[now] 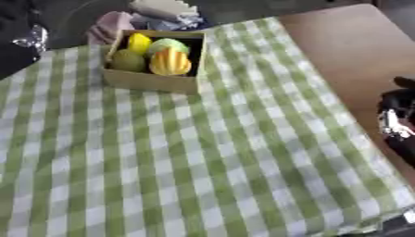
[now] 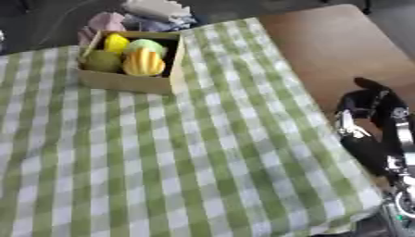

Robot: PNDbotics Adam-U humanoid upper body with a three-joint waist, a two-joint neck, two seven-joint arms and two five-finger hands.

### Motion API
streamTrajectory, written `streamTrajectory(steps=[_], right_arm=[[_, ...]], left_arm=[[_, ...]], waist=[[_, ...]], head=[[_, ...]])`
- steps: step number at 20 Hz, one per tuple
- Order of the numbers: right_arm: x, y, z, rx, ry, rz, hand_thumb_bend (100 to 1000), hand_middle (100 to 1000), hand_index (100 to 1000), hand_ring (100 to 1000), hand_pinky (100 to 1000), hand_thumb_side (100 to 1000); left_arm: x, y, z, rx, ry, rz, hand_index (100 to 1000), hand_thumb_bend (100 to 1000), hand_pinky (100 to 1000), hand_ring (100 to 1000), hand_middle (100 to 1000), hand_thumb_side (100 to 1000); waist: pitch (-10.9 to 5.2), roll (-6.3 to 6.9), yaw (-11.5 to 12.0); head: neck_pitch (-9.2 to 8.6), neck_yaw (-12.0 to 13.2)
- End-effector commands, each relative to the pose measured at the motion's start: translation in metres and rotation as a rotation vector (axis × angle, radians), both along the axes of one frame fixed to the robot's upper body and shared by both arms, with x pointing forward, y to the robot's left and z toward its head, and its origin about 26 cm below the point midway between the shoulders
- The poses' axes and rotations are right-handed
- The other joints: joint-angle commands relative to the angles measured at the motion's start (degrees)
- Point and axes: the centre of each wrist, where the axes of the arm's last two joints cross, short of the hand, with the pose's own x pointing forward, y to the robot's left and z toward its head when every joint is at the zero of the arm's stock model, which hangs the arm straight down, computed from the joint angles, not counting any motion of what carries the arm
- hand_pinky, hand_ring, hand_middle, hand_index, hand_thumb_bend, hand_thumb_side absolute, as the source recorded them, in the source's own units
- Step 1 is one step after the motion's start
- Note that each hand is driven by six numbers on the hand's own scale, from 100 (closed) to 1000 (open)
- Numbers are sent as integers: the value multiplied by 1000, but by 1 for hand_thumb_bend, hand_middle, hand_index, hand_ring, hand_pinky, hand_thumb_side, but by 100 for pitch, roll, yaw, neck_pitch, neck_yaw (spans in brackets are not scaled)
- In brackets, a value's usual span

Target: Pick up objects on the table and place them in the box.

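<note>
Box at upper left holds four fruits; right hand, fingers curled and empty, should stay clear of the checked tabletop.

Soft, even light falls across the green-and-white checked tablecloth, with no glare. Both views are blurred throughout. The open tan cardboard box holds dark shadow inside its far right corner.
</note>
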Motion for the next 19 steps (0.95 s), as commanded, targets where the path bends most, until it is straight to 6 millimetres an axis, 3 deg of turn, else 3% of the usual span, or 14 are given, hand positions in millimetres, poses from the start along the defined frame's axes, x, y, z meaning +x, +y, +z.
streamTrajectory(steps=[1,11,19], right_arm=[[0,-4,7,-14,-24,-14,100,633,845,662,622,427],[0,-5,7,-9,-31,-21,100,634,850,661,620,434],[0,-4,2,-3,-15,-13,100,632,852,660,619,435]], left_arm=[[-8,-3,-5,-51,-90,-46,819,100,713,721,748,513],[-16,-28,-75,-301,-93,-78,815,100,721,724,742,583],[-22,-47,-102,-407,-45,-91,817,100,728,730,745,634]], waist=[[-88,-94,83],[-145,-104,471],[-244,-139,704]], head=[[58,-3],[259,72],[377,74]])
